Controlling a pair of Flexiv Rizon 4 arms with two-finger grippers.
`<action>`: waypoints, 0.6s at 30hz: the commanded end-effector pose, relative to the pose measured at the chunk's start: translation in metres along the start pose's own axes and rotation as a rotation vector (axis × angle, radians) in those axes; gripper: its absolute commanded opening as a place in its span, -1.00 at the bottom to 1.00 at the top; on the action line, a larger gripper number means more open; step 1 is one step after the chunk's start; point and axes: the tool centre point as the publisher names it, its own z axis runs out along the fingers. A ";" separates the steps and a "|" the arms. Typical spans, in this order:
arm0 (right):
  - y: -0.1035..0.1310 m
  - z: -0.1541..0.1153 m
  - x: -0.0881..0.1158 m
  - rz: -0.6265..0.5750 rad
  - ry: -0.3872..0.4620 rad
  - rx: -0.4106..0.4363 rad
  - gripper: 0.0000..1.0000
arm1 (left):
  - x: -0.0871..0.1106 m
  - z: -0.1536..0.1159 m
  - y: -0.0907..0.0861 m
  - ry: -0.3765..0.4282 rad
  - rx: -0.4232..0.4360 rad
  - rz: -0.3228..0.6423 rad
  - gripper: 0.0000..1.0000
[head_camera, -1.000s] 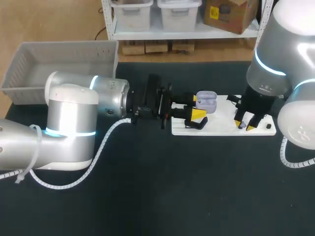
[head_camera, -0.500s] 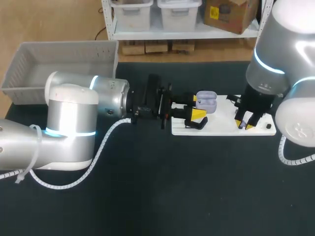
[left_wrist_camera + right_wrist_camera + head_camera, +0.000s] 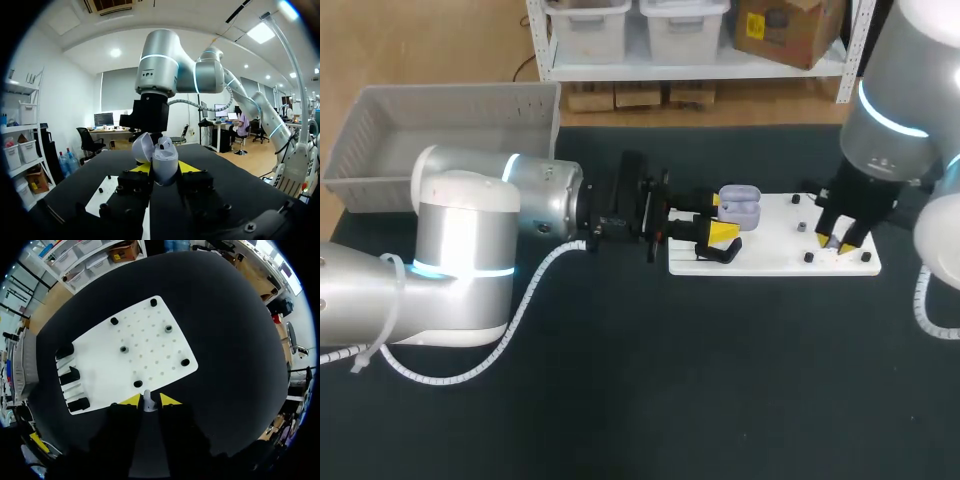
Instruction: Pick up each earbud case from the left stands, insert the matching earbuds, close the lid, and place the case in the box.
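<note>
Left hand (image 3: 720, 217) is gripping the open lavender earbud case (image 3: 740, 203) above the white board (image 3: 770, 255) on the bench (image 3: 720, 380) — right hand (image 3: 834, 244) is pinching a grey earbud (image 3: 148, 403) over its right end

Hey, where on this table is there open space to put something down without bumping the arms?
The widest bare stretch is the dark table in front of the white board, between both arms. The grey basket also looks bare inside. Crowded: the board's left end, where the left gripper holds the earbud case, and its right end under the right gripper.
</note>
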 end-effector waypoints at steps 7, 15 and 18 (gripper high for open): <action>-0.014 -0.048 0.006 -0.010 -0.048 -0.005 -1.00 | 0.001 0.000 -0.001 -0.001 -0.005 0.002 -1.00; -0.007 -0.094 0.020 -0.128 -0.056 0.092 -1.00 | 0.001 0.000 -0.001 -0.001 -0.005 0.002 -1.00; 0.000 -0.104 0.027 -0.183 -0.046 0.143 -1.00 | 0.001 0.000 -0.001 -0.001 -0.005 0.002 -1.00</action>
